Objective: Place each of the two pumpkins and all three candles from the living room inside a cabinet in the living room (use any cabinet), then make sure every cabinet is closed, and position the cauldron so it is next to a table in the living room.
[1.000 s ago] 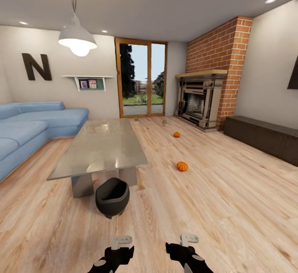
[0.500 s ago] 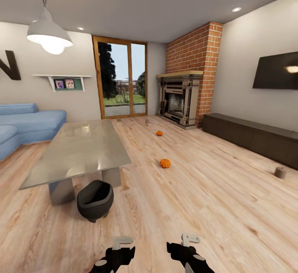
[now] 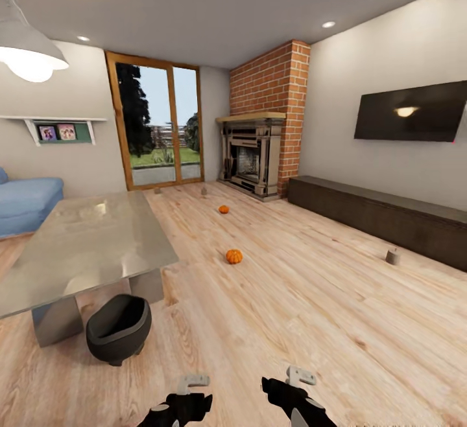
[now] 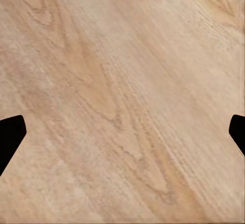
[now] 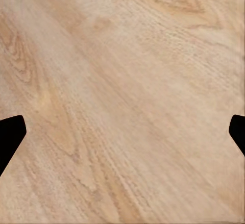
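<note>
Head view: both end effectors low, spread.

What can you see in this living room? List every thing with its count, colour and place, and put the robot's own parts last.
pumpkins: 2, orange, on the floor mid-room, near one, far one
candles: 3, grey-brown, on the floor; one before the cabinet, two by the glass door
cabinet: 1, dark brown, along the right wall, drawers shut
cauldron: 1, black, on the floor beside the table
table: 1, glass-topped, at left
sofa: 1, blue, far left
fireplace: 1, brick chimney, far corner
television: 1, black, right wall
lamp: 1, white, hanging
left gripper: 1, black, open over the floor
right gripper: 1, black, open over the floor
</note>
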`<state>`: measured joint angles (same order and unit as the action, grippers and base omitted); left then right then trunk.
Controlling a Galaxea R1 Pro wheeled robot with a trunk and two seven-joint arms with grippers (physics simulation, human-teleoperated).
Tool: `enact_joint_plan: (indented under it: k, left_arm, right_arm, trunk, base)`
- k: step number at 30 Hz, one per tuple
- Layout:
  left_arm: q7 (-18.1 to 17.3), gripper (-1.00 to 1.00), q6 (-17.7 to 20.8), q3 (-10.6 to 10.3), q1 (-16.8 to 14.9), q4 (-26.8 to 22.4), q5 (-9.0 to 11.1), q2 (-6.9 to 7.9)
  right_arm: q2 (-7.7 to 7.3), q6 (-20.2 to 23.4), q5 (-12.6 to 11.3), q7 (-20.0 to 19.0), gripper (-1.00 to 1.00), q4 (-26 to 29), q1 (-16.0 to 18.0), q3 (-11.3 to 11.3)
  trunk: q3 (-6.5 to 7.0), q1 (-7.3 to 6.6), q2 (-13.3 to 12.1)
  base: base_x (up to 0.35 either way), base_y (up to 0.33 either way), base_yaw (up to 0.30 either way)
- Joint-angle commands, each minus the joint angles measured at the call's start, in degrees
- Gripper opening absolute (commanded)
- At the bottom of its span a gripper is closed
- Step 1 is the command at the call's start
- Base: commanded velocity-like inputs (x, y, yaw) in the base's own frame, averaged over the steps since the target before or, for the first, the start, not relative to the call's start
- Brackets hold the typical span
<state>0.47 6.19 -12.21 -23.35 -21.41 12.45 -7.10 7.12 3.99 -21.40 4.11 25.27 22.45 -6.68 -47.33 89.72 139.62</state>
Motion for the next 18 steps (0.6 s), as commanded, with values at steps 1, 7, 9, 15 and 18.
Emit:
enact_joint_plan:
  k: [1,7,9,15,18]
  left_arm:
    - [0.1,1.00,0.4,-0.3,0.0,-0.1,0.6,0.06]
    - [0.1,1.00,0.5,-0.3,0.0,-0.1,0.5,0.05]
    - [0.1,1.00,0.5,-0.3,0.0,-0.1,0.5,0.01]
    - [0.1,1.00,0.7,-0.3,-0.1,-0.2,0.6,0.06]
    - [0.1,1.00,2.1,-0.3,-0.2,-0.5,0.6,0.03]
  right_arm:
    - [-0.04,0.2,-0.5,0.4,1.00,0.1,0.0,-0.4]
    - [-0.01,0.2,-0.5,0.5,1.00,0.0,0.0,-0.4]
    - [-0.01,0.2,-0.5,0.5,1.00,0.0,0.0,-0.4]
    - [-0.07,0.2,-0.6,0.5,1.00,0.0,0.0,-0.4]
    - [-0.03,0.2,-0.6,0.5,1.00,0.0,0.0,-0.4]
  trunk:
    - [0.11,-0.24,-0.4]
    - [1.07,-1.56,-2.8]
    - [1.38,-2.00,-3.6]
    - [2.30,-3.31,-6.0]
    - [2.75,-3.97,-7.2]
  base:
    - [0.000,0.000,-0.291]
    - [0.000,0.000,-0.289]
    - [0.000,0.000,-0.284]
    - [0.000,0.000,-0.279]
    - [0.000,0.000,-0.277]
